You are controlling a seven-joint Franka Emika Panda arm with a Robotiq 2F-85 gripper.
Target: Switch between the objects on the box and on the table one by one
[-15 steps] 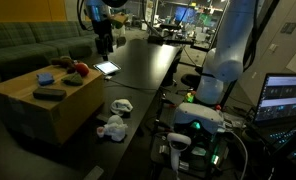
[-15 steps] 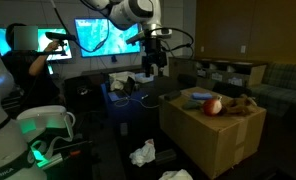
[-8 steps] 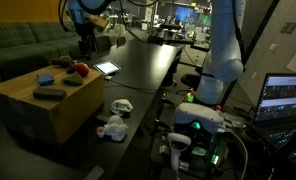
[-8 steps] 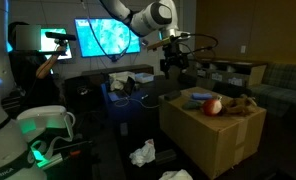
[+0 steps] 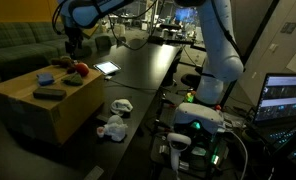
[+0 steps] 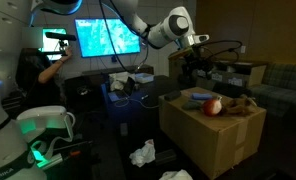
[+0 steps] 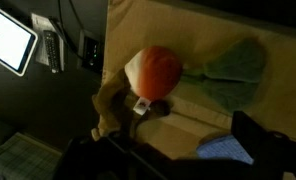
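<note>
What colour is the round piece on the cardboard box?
The round piece is red, clearest in wrist view.

The room is dim, lit mostly by screens. In an exterior view a dark green upholstered sofa (image 5: 10, 45) fills the 9 to 10 o'clock area. A large wall-mounted screen glowing blue-green (image 6: 106, 38) hangs at 11 o'clock on a dark wall. An open laptop with a lit display (image 5: 288, 98) sits at 3 o'clock.

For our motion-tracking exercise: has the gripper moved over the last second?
Yes. In an exterior view the gripper has swung left, from in line with the tablet to over the box's far end.
</note>
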